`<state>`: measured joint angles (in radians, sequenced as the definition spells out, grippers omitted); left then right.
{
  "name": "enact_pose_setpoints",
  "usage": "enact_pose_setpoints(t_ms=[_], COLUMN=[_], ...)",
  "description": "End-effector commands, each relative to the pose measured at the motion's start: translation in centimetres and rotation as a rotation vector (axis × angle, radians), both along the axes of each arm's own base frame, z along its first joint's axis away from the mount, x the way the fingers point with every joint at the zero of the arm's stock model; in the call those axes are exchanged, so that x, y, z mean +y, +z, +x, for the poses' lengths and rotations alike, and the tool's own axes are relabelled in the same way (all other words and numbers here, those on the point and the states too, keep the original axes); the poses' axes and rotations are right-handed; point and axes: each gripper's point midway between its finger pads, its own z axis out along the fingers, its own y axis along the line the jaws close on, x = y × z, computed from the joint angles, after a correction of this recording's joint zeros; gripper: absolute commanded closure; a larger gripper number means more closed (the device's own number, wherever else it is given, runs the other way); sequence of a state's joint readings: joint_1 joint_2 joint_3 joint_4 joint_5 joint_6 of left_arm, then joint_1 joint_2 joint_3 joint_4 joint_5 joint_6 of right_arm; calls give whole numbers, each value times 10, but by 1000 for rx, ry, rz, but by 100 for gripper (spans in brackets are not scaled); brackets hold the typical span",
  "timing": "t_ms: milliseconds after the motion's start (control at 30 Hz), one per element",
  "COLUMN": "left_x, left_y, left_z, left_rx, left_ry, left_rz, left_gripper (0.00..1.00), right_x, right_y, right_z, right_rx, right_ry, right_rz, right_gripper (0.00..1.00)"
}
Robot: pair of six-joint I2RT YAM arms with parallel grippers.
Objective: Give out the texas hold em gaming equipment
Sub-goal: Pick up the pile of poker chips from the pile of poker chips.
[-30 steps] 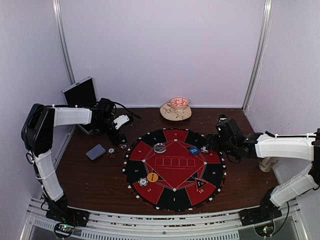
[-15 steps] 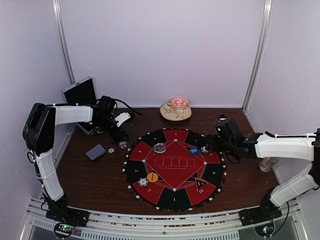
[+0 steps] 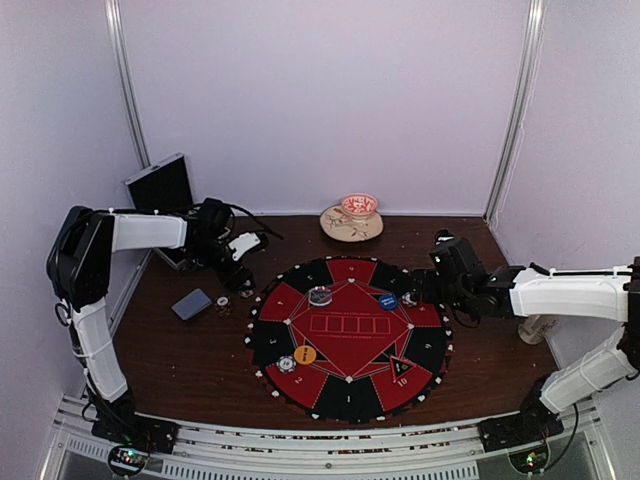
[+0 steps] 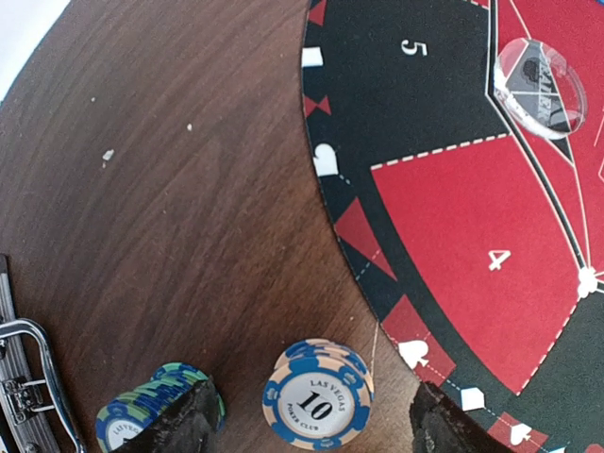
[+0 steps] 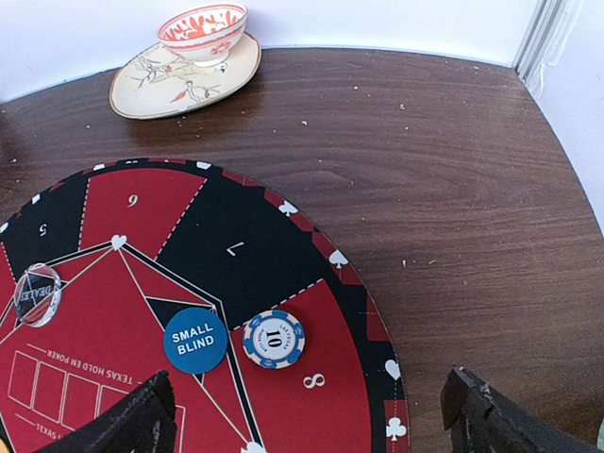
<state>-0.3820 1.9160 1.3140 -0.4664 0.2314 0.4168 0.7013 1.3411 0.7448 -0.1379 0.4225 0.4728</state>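
Observation:
A blue-and-cream "10" poker chip stack (image 4: 318, 404) stands on the wood just off the mat's edge, between the fingertips of my open left gripper (image 4: 311, 436). A blue-green chip stack (image 4: 142, 420) sits partly behind the left finger (image 4: 184, 429). In the top view my left gripper (image 3: 236, 277) hovers over these chips (image 3: 246, 291); the grey-blue card deck (image 3: 191, 304) lies to their left. My right gripper (image 5: 307, 429) is open and empty above a single "10" chip (image 5: 274, 339) and the blue "small blind" disc (image 5: 195, 341). An orange disc (image 3: 305, 354) lies on the mat's near left.
The round red-and-black mat (image 3: 350, 385) fills the table's middle and carries a clear dealer disc (image 5: 38, 294). A saucer with a red-patterned bowl (image 3: 351, 220) stands at the back. The open black case (image 3: 160, 186) is at the back left.
My left wrist has shifted slightly over the chips beside the mat. The right arm and everything on the mat have not moved.

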Motion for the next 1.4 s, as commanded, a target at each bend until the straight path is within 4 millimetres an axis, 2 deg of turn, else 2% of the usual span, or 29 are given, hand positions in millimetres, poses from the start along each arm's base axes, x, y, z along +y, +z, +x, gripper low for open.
enact_pose_setpoints(t_ms=[0, 800, 1367], left_x=[6, 9, 9], left_y=[-10, -23, -27], left_z=[-2, -2, -2], left_rx=[14, 35, 41], left_ry=[13, 12, 13], left_rz=[19, 42, 48], left_gripper=[28, 38, 49], right_x=[2, 4, 4], right_y=[1, 1, -1], right_z=[1, 0, 0], right_rx=[-8, -8, -5], right_ry=[5, 7, 7], right_rz=[-11, -16, -21], right_gripper=[0, 0, 0])
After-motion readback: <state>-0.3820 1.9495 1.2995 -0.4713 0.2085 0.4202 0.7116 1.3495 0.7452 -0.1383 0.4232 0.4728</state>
